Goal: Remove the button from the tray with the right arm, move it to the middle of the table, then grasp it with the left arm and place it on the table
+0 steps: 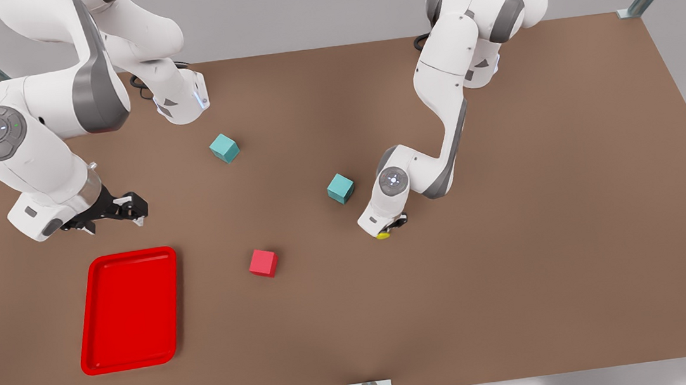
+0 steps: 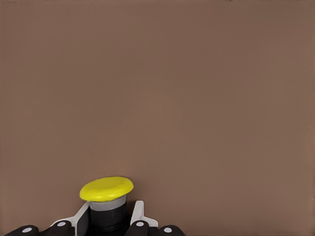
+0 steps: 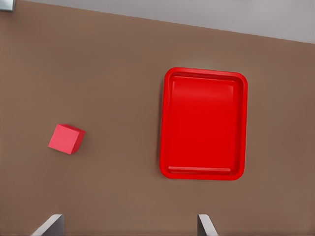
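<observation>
**Front view: button gripped by left arm mid-table, tray bare**

Front view is showing the left gripper (image 1: 388, 229) sitting low over the table (image 1: 516, 263), well apart from the tray (image 1: 129, 310), toward the front view's right of it. Its fingers are clamping the button (image 1: 384, 235); yellow cap is poking out beneath the wrist. Left wrist cam is confirming: fingers (image 2: 137, 216) are pressing both sides of the button's dark body (image 2: 106, 196), w/ brown tabletop beyond. A teal cube (image 1: 340, 188) is lying just beside that arm, another teal cube (image 1: 224, 147) farther back, and a red cube (image 1: 263, 263) is resting btwn tray and button. Right gripper (image 1: 121, 209) is hovering just behind the tray, fingers spread apart, holding nothing; right wrist cam is looking down on the tray (image 3: 204, 123) and red cube (image 3: 66, 139).
</observation>
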Controlling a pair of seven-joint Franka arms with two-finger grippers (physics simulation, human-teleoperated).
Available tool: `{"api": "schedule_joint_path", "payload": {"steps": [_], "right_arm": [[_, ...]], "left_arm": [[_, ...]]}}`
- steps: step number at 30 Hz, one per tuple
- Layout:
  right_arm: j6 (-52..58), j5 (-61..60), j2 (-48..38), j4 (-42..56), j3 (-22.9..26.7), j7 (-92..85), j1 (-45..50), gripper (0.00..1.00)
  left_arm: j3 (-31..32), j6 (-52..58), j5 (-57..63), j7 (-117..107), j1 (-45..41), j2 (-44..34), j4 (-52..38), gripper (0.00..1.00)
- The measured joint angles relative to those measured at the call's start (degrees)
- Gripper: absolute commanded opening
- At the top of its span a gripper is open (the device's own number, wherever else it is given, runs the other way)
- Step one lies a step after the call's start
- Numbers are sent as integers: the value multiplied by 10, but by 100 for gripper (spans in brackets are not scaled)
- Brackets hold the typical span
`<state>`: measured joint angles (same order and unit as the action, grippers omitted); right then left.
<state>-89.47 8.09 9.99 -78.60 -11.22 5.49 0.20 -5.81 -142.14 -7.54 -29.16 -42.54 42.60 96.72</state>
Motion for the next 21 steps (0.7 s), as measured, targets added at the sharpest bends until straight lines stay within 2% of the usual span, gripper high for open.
{"api": "schedule_joint_path", "payload": {"steps": [6, 10, 13, 15, 21], "right_arm": [[3, 2, 0, 0, 0, -7, -1, 100], [4, 2, 0, 0, 1, -10, -1, 100], [5, 6, 0, 0, 0, -12, -1, 100], [6, 8, 0, 0, -1, -14, 0, 100], [11, 12, 0, 0, -8, -17, 0, 100]], "left_arm": [[-13, 53, -4, 0, 2, -1, -29, 42], [-89, 106, 2, -51, -22, -3, -49, 42], [-119, 129, 25, -117, -35, 1, -59, 42], [-134, 140, 82, -188, -37, 2, -68, 42], [-140, 245, 356, -489, -26, 18, -81, 42]]}}
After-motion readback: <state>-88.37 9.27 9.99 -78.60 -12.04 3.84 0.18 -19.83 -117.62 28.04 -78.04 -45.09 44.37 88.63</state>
